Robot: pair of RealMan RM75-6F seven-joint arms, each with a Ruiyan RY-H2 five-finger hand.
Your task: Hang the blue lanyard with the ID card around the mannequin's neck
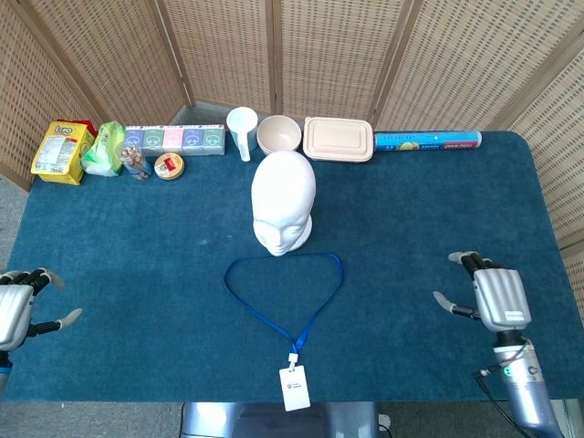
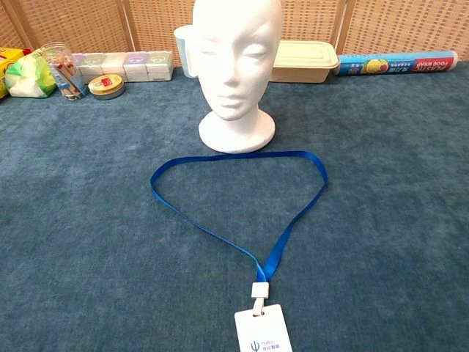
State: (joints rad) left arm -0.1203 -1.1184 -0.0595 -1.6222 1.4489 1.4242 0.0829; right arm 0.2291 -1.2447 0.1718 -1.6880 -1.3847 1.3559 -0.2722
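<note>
The blue lanyard (image 1: 283,287) is laid flat at frame centre, just below the mannequin head (image 1: 284,202), its ID card (image 1: 294,388) at the bottom edge. Left hand (image 1: 16,312) and right hand (image 1: 493,298) are held empty, fingers apart, at the lower corners.

Wicker screen (image 1: 274,55) behind blue table (image 1: 137,265)

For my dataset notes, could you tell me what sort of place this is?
Probably a staged lab tabletop: a blue-carpeted table ringed by wicker screens, with a foam mannequin head and assorted household props lined up at the back.
</note>
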